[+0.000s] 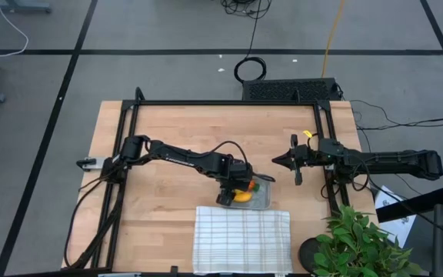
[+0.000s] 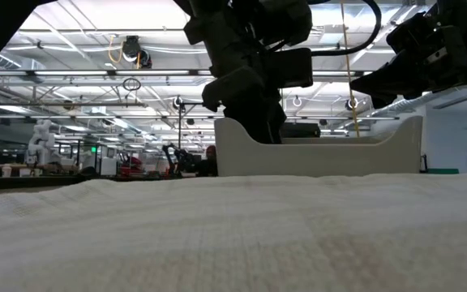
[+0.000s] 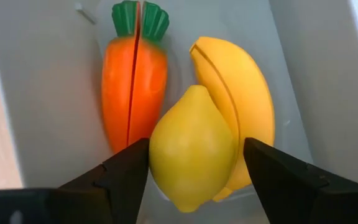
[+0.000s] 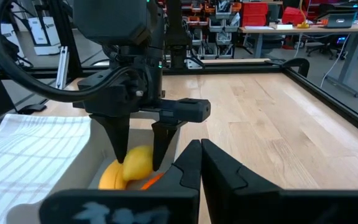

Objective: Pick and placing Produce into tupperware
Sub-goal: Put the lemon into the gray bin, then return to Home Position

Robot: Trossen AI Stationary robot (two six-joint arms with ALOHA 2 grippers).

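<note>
The grey tupperware sits on the table just beyond a white checked cloth. Inside it lie the orange carrot with its green top, the curved yellow banana and the lemon. The lemon rests on top, between carrot and banana. My left gripper points down into the tupperware, open, one finger on each side of the lemon. A gap shows between the lemon and the finger on the banana side. My right gripper hovers shut to the right of the tupperware, above the table.
The white checked cloth lies at the table's near edge, right in front of the tupperware. A potted plant stands at the near right corner. Bare wood stretches toward the far and left sides. A black frame borders the table.
</note>
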